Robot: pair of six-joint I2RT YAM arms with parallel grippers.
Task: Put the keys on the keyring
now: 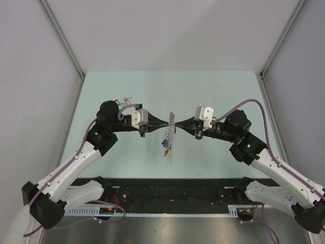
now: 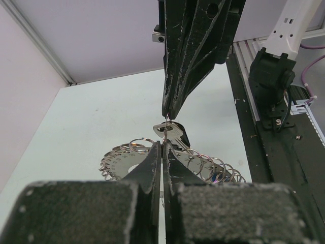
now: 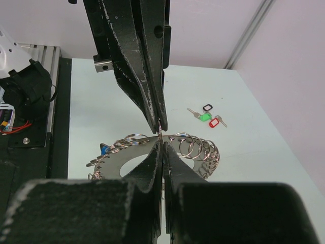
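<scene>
Both arms meet nose to nose over the middle of the table. The left gripper (image 1: 163, 123) is clenched tight, fingers pressed flat together, and so is the right gripper (image 1: 180, 123), tip against tip with the left one. Each is pinching the same thin wire loop at the top of the keyring (image 1: 170, 133), so the ring hangs between them, up off the surface

The keyring looks like a slinky bent into a doughnut: lots of thin silver wire loops fanned out side by side, sagging down and toward the near edge below the fingertips. From the left wrist view a small silver key (image 2: 174, 134) sits right at the pinch point. I can't tell if it's actually gripped or just resting against the fingers. A blue tag (image 1: 164, 144) dangles off the low end of the ring with a bit of metal under it

A few loose keys (image 3: 205, 116) with green, red and black tags lie flat on the table, well apart from the ring, over by the left arm's elbow

The table (image 1: 218, 91) is a pale mint green, boxed in by plain grey-white walls (image 1: 167, 30) with metal strips in the corners. A black rail (image 1: 172, 190) runs along the near edge between the arm bases
</scene>
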